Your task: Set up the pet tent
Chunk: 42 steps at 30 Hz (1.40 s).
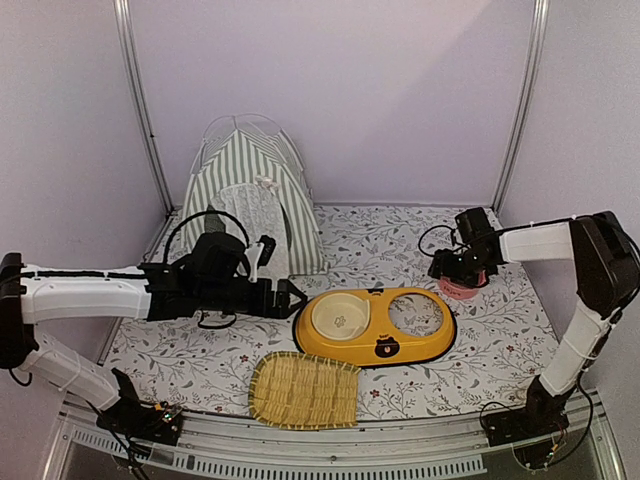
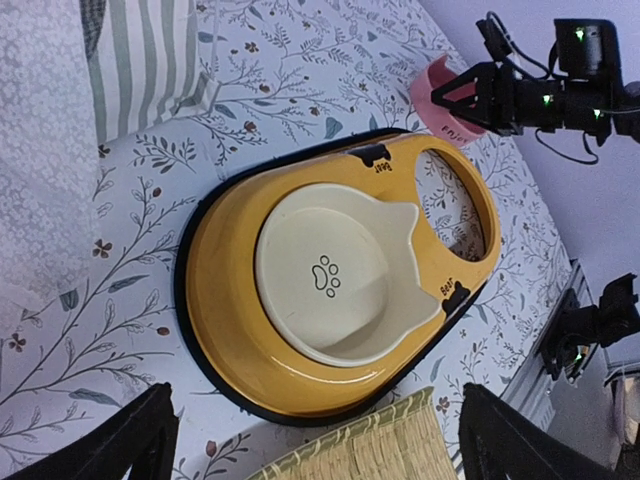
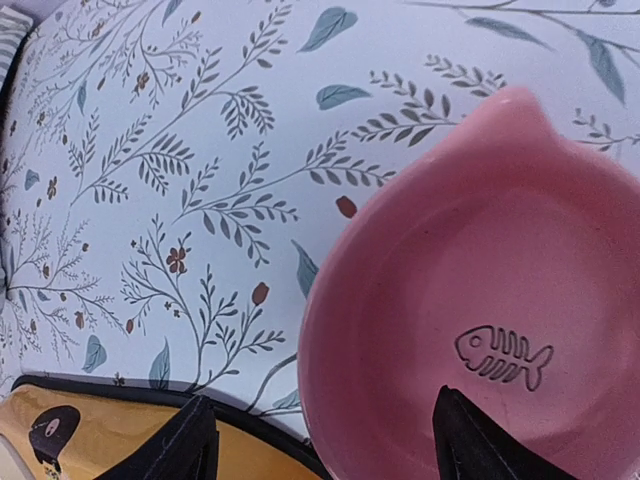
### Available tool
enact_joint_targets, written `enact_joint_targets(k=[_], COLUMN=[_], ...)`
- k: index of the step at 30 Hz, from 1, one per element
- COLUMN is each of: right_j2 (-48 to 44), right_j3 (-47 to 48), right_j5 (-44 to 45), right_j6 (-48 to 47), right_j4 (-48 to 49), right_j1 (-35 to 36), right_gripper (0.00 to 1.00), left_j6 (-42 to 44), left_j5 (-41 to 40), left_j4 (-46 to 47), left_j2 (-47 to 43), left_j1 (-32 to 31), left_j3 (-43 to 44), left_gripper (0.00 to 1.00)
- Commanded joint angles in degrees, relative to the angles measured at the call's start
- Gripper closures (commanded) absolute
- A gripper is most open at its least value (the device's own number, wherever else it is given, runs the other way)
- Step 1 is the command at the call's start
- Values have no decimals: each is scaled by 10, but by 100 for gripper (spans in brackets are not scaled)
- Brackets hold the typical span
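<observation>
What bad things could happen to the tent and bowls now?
The left arm reaches across just in front of the tent; if it swings, it might snag the lace or tip it. The open right gripper hangs over the pink bowl and could knock it.

The word "Bear" is printed twice on the yellow double-bowl feeder [image 2: 225, 300], once at its far rim and once at its near rim. A paw print is marked in the cream bowl [image 2: 330, 225], and a fish-skeleton sign in the pink bowl [image 3: 480, 250].
</observation>
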Motion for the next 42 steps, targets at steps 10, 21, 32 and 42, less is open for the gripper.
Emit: enact_joint_targets(k=[10, 21, 32, 42], right_j2=[-173, -112, -58, -43], right_j3=[-89, -83, -70, -88], right_j5=[91, 82, 57, 80], right_j6=[41, 37, 48, 56], right_j4=[17, 27, 46, 53], right_j1=[-76, -96, -97, -105], right_gripper=[1, 1, 1, 21], left_j6=[7, 11, 10, 6], left_j5=[1, 5, -10, -8], left_j4=[27, 31, 16, 20], left_j2=[-19, -11, -36, -37], left_j1=[7, 8, 9, 9], left_j3=[-5, 6, -8, -13], left_gripper=[2, 2, 2, 2])
